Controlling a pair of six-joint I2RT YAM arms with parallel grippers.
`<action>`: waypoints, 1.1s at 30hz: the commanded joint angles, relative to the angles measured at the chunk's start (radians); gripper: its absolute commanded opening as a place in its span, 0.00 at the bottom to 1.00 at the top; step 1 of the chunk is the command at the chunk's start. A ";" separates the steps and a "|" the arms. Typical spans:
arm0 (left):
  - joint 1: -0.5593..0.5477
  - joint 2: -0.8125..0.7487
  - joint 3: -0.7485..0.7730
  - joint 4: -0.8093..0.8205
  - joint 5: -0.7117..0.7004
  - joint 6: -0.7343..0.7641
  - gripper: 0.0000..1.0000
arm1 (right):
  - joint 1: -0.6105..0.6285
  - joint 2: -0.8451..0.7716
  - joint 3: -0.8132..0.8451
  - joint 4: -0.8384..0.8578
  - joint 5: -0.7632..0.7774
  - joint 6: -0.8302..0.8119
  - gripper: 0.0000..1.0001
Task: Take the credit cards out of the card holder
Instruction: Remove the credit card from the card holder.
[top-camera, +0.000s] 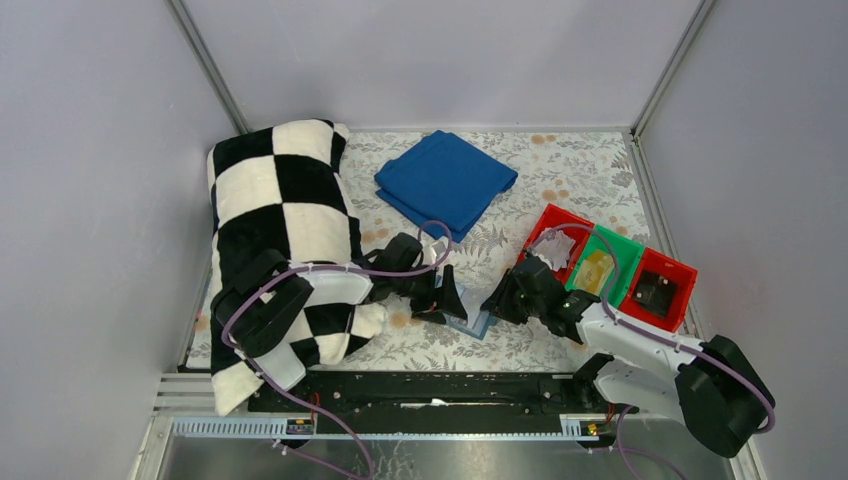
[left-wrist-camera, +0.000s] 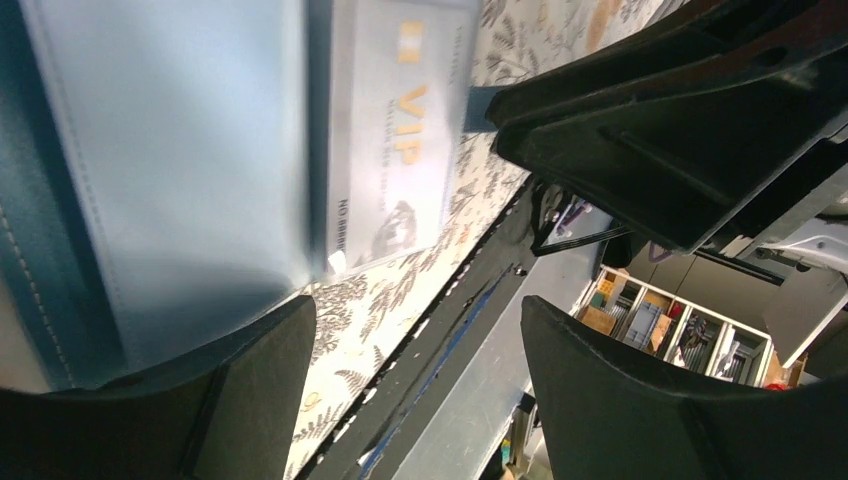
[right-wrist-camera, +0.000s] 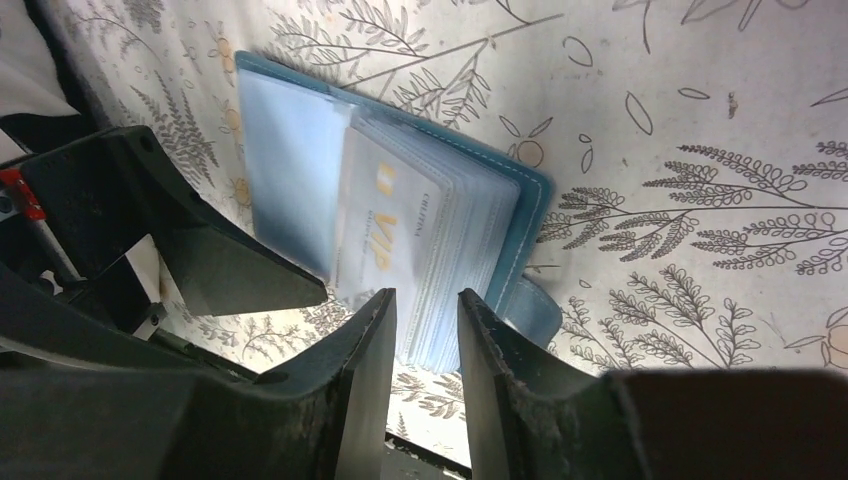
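Observation:
The teal-blue card holder (right-wrist-camera: 520, 200) lies open on the floral table, its clear sleeves fanned; it also shows between the arms as the card holder (top-camera: 472, 322). A whitish credit card (right-wrist-camera: 385, 235) with gold "VIP" print sits in a sleeve, seen again as the card (left-wrist-camera: 395, 130). My right gripper (right-wrist-camera: 425, 300) hovers at the holder's near edge, jaws narrowly open with the clear sleeves between them. My left gripper (left-wrist-camera: 415, 320) is wide open, and one of its fingers (right-wrist-camera: 230, 265) rests on the holder's left page. A whitish card (top-camera: 558, 246) and a yellowish card (top-camera: 597, 268) lie in bins.
A red bin (top-camera: 553, 215), a green bin (top-camera: 625, 245) and a second red bin (top-camera: 685, 270) stand in a row at the right. A folded deep-blue cloth (top-camera: 445, 180) lies at the back. A black-and-white checkered cloth (top-camera: 280, 200) covers the left side under the left arm.

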 joint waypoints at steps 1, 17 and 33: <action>0.005 -0.075 0.109 -0.060 -0.028 0.039 0.79 | 0.006 -0.049 0.069 -0.085 0.054 -0.034 0.37; 0.019 0.023 0.152 -0.085 0.002 0.145 0.80 | 0.005 0.031 0.017 0.129 -0.073 0.051 0.37; 0.040 0.055 0.123 -0.043 0.013 0.156 0.80 | 0.005 0.066 0.013 0.105 -0.051 0.047 0.37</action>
